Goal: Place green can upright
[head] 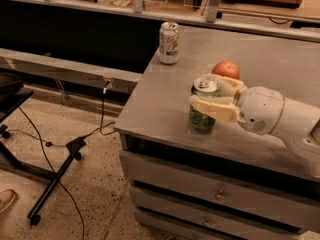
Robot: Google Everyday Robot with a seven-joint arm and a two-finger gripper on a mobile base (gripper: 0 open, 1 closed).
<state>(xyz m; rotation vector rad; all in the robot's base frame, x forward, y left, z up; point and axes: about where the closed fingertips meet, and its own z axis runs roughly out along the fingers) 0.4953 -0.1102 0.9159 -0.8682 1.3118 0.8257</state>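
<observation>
The green can (202,115) stands upright near the front edge of the grey table (165,104), its silver top with pull tab facing up. My gripper (209,98) reaches in from the right and is opening around the can, one pale finger (216,109) across its front and the other behind it. The can's base looks to be at or just above the table top.
A white-silver can with an orange-green logo (169,42) stands upright at the table's back left. An orange-red round fruit (226,69) sits just behind my gripper. Drawers are below the table front. A stand and cables lie on the floor at left.
</observation>
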